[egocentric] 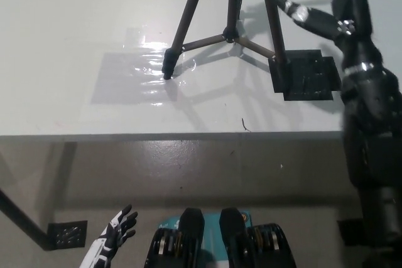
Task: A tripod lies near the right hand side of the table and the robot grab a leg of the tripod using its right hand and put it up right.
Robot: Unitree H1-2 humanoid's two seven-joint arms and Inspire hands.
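Right hand [326, 17] hung open beside the upright tripod [229, 26], fingers spread clear of its leg on the table [75, 42]. Left hand [119, 227] rested open below. Withdrawing straight would likely avoid toppling it.

The tripod [229, 26] stands upright on the table [75, 17], my right hand [326, 14] just right of its legs, my left hand [116, 233] low before the table's front edge.

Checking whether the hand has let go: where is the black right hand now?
In the head view, the right hand is at the upper right, just right of the standing tripod, above the black pad.
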